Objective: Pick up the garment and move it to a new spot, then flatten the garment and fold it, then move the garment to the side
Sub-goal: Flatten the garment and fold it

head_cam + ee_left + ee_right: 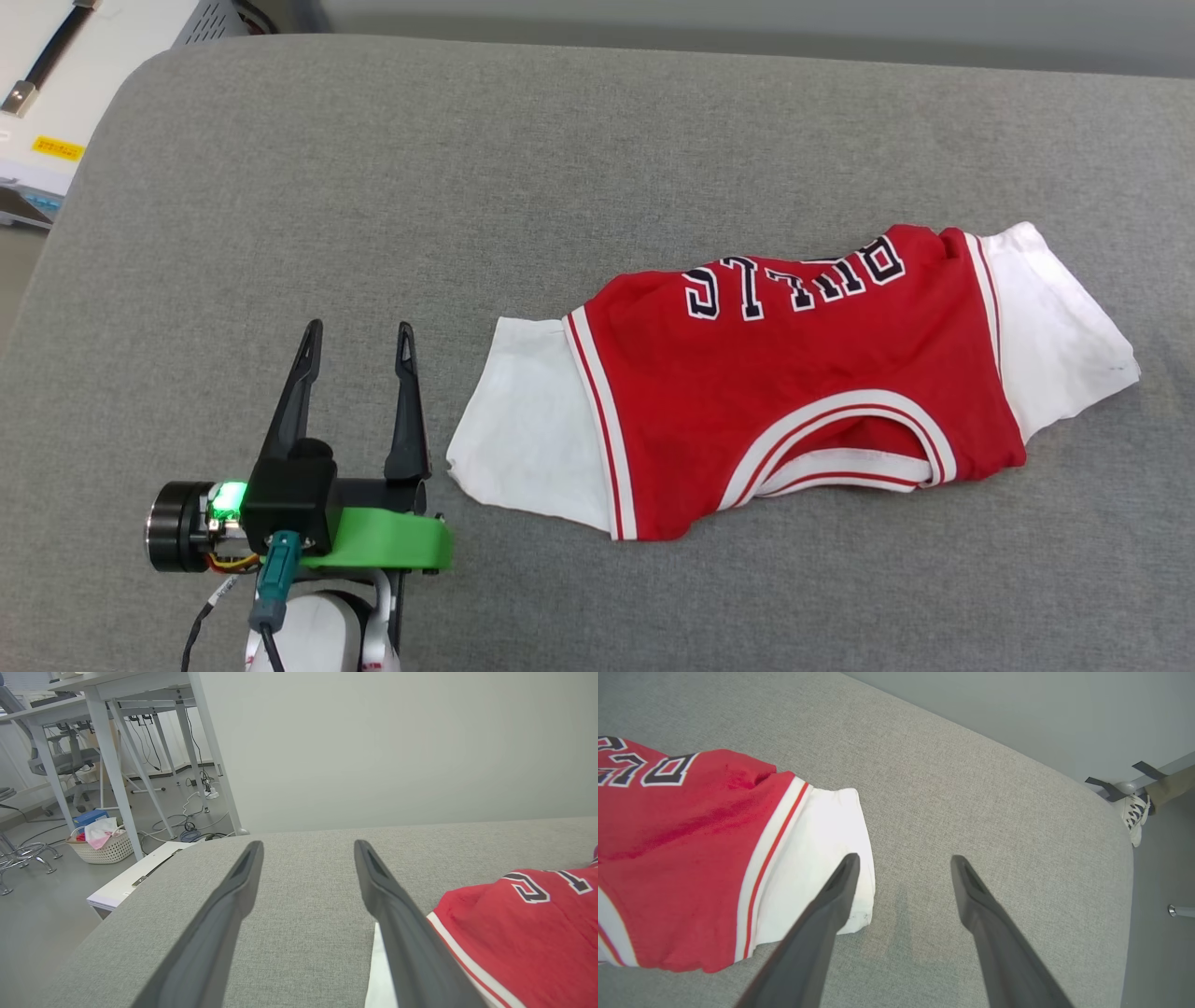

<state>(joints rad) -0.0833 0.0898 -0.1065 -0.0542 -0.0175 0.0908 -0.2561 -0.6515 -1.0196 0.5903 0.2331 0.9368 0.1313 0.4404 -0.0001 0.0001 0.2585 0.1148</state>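
Garment lies rumpled on the grey padded surface, right of centre in the head view. Its long axis runs sleeve to sleeve, left to right, rising slightly toward the right edge. Left gripper at lower left, fingers spread and empty, just beside the near white sleeve, not touching. Right gripper, likewise spread and empty, sits at the edge of the far sleeve; each arm is nearest its own end, so a two-ended lift looks likeliest.

The red garment lies at centre right on the grey tabletop, its lettering upside down. At lower left the left pincer, fingers apart and empty, is just beside a white sleeve.
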